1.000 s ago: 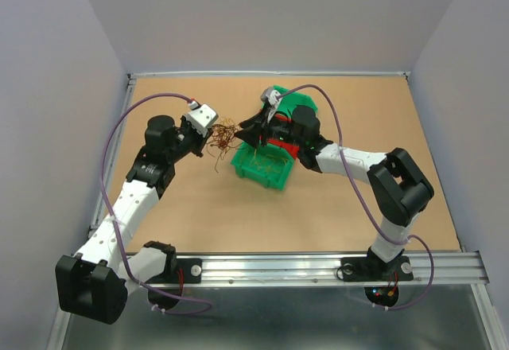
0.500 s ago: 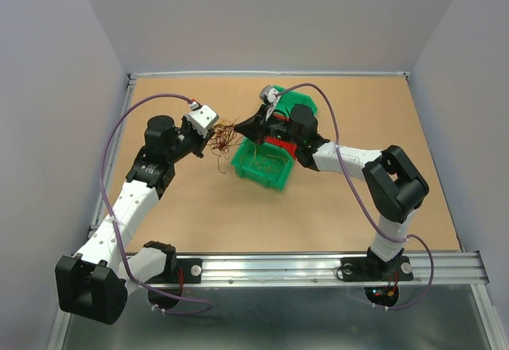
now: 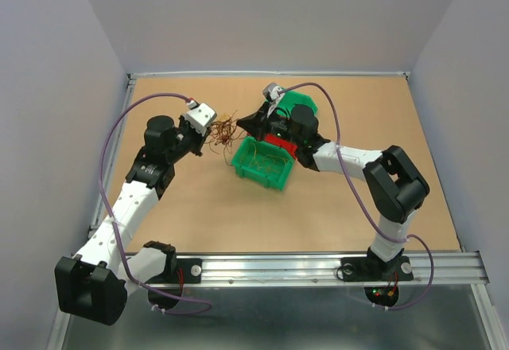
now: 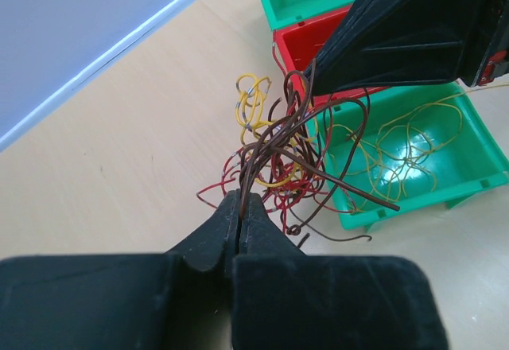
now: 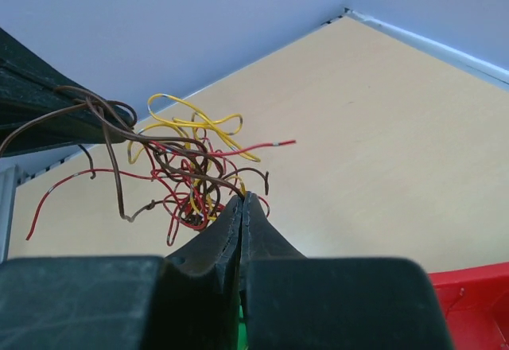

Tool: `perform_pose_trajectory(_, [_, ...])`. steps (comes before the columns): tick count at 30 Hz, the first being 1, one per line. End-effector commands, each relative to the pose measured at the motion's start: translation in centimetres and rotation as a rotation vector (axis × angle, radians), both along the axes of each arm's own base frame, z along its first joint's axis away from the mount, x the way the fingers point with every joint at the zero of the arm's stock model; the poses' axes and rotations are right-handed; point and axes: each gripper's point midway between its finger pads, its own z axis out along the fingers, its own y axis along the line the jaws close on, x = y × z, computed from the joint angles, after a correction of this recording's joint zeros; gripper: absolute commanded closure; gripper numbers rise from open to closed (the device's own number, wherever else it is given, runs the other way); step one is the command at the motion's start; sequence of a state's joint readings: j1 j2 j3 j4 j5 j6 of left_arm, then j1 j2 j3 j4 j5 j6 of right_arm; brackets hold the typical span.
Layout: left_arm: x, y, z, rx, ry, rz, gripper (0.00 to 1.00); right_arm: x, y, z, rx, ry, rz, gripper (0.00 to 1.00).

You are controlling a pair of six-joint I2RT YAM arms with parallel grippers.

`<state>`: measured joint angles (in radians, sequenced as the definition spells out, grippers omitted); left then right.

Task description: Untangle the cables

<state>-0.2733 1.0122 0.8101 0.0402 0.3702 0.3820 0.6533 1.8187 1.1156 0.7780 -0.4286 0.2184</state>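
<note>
The cables (image 3: 224, 131) form one tangle of red, brown and yellow strands hanging between both arms, left of the bins. My left gripper (image 3: 208, 136) is shut on a few brown strands at the tangle's left side; the left wrist view shows them pinched at the tips (image 4: 241, 199) with the cables (image 4: 278, 155) fanning out beyond. My right gripper (image 3: 242, 130) is shut on a brown strand at the tangle's right side, its tips (image 5: 242, 197) closed under the cables (image 5: 187, 167). Loose yellow strands (image 4: 406, 147) lie in the near green bin.
A green bin (image 3: 248, 170) stands just right of the tangle, with a red bin (image 3: 278, 142) and a second green bin (image 3: 305, 99) behind it under the right arm. Grey walls enclose the brown table (image 3: 358, 199) on three sides.
My right gripper has shut on a strand at the tangle's right side. The tangle and the right gripper tips have shifted slightly toward the back of the table.
</note>
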Motion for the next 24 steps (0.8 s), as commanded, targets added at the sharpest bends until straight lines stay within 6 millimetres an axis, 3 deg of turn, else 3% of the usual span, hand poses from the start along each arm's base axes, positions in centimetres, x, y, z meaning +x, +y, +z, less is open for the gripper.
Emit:
perform_pose_trajectory(1, [0.6, 0.9, 1.8, -0.028, -0.066, 0.070, 1.00, 1.3, -2.3, 4.1, 0.100, -0.053, -0.111, 0.99])
perform_pose_trajectory(5, [1.0, 1.5, 1.9, -0.037, -0.072, 0.115, 1.00, 2.1, -4.2, 4.1, 0.116, -0.039, -0.166, 0.99])
perform_pose_trajectory(12, [1.8, 2.9, 2.3, -0.044, -0.091, 0.199, 1.00, 2.5, -5.7, 4.3, 0.123, -0.046, -0.198, 1.00])
perform_pose_trajectory(20, [3.2, 6.7, 3.6, -0.114, -0.121, 0.368, 1.00, 2.9, -7.0, 4.4, 0.131, -0.044, -0.237, 0.99])
perform_pose_trajectory(24, [4.0, 10.1, 4.6, -0.195, -0.136, 0.459, 1.00, 3.2, -7.5, 4.5, 0.139, -0.041, -0.265, 0.99])
